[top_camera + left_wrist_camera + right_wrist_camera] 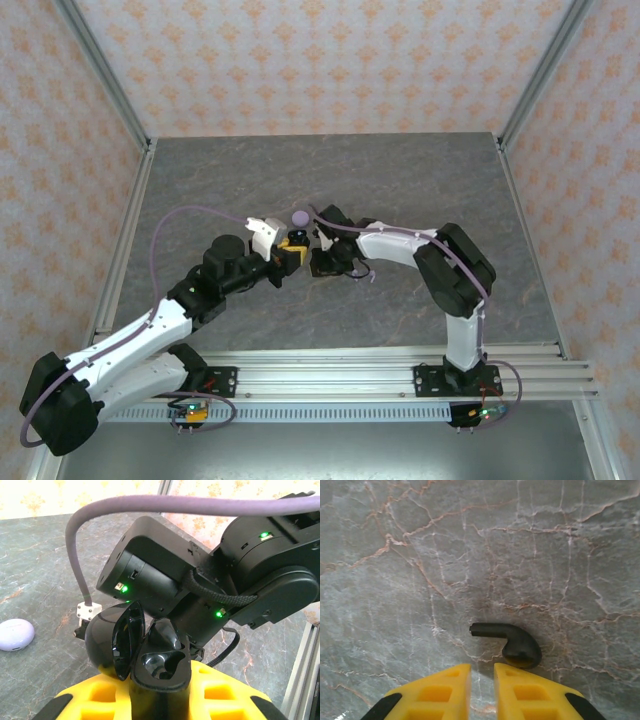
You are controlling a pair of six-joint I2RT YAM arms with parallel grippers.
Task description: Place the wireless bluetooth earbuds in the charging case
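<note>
Far left in the top view: an aluminium frame rail (125, 240) bounding the grey marbled desk (420, 180), with a broad bare strip just inside it.

Next, the left arm (150, 330), slanting from the near-left corner toward the middle. At its tip, left fingers (80, 705) clenched on the black charging case (162, 662). Lid swung open to the left, two moulded wells turned toward the wrist camera.

Just beyond that, toward the far side, the lavender case (300, 217). Shut, flat on the desk, apart from the black one, open surface all round it.

Immediately right of centre, right fingers (435, 692) pointing down at the desk, nearly together. A slim gap between them, nothing in it.

On the desk there, a black earbud (512, 642) on its side, stem pointing left. Just past the tip of the right-hand finger and outside the gap; cannot tell whether touching.

Then the right arm (455, 265), arching back to its base on the near rail (330, 375).

Further right, more bare marble up to the right frame rail (530, 250). Far half of the desk open from edge to edge.
</note>
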